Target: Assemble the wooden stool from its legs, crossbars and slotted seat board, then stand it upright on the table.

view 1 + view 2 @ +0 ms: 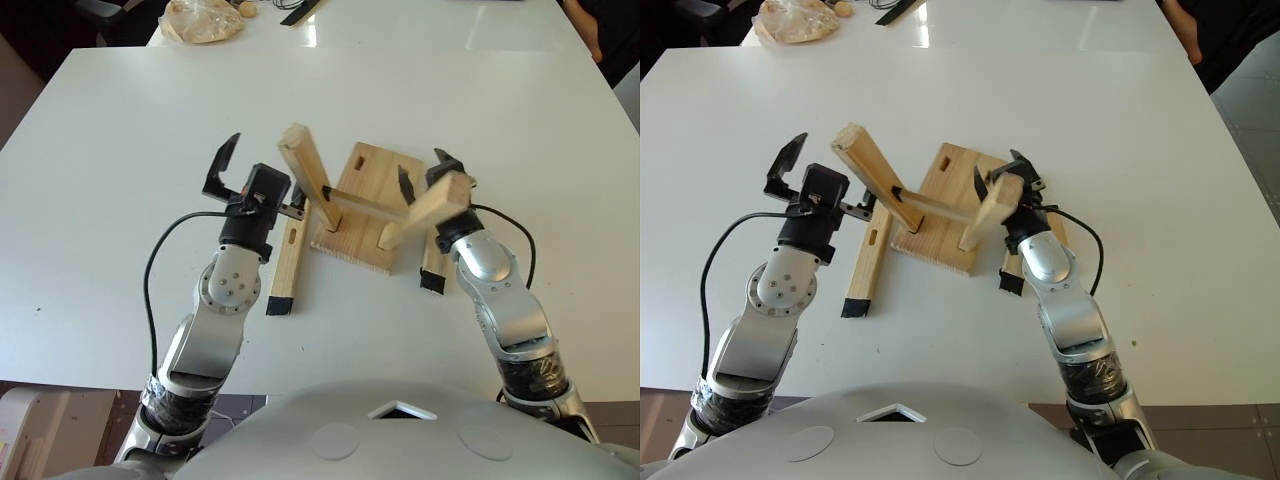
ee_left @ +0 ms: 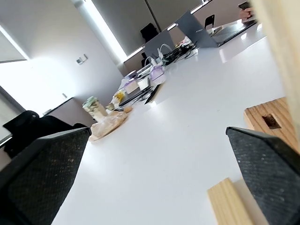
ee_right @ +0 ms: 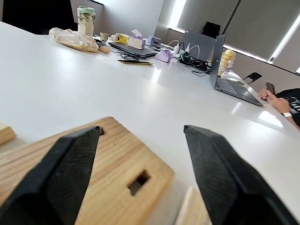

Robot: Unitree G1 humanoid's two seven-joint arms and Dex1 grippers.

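Observation:
The slotted seat board lies flat at mid table. Two legs stand in it, a left one and a tilted right one, with a crossbar joining them. One loose leg lies left of the board; another lies to its right, partly under my right arm. My left gripper is open, empty and raised just left of the left leg. My right gripper is open over the board's far right, with the loose right leg's far end low in view between its fingers.
A filled plastic bag and dark items sit at the table's far edge. A laptop and small clutter stand on a table behind. White tabletop stretches free to the left and far side.

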